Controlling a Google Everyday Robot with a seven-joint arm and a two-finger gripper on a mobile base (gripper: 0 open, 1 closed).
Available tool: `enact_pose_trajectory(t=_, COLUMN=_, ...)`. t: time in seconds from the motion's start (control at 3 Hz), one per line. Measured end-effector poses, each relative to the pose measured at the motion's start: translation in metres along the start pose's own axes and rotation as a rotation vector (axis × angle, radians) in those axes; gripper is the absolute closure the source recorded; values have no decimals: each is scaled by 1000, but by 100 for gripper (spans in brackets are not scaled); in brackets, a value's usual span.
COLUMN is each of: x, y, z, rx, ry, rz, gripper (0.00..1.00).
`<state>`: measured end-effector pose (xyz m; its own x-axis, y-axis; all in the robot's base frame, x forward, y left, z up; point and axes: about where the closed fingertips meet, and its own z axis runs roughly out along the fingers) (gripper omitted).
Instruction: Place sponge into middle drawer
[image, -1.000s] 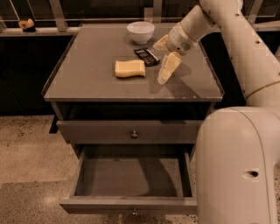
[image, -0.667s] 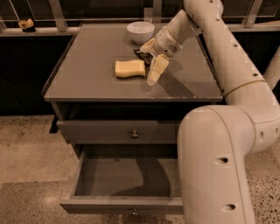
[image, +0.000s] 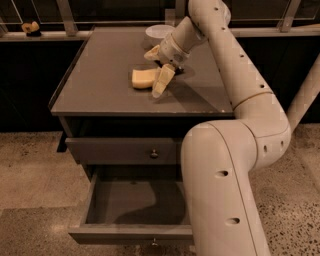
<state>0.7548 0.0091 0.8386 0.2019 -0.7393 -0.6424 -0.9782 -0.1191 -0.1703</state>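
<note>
The yellow sponge (image: 141, 78) lies flat on the cabinet top (image: 95, 80), left of centre. My gripper (image: 157, 67) hangs just over the sponge's right end, open. One fingertip (image: 162, 82) is in front of the sponge's right edge, the other (image: 152, 52) is behind it. The middle drawer (image: 132, 205) is pulled out below, its floor bare, its front knob (image: 152, 243) at the bottom edge of the view. My arm covers the drawer's right side.
A white bowl (image: 158, 32) stands at the back of the cabinet top, just behind the gripper. The upper drawer front (image: 115, 150) with its knob (image: 154, 154) is closed. A small object (image: 31, 27) sits on the ledge at far left. Speckled floor surrounds the cabinet.
My gripper has moved left across the cabinet top, from beside the dark packet to the sponge's right end. The sponge has not moved.
</note>
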Motion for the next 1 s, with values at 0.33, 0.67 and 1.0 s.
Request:
enact_pose_trajectory(t=0.33, x=0, y=0, z=0, rx=0, ry=0, rz=0, gripper=12)
enact_pose_trajectory(t=0.67, x=0, y=0, z=0, rx=0, ry=0, rz=0, gripper=31)
enact_pose_trajectory(t=1.0, x=0, y=0, z=0, rx=0, ry=0, rz=0, gripper=54)
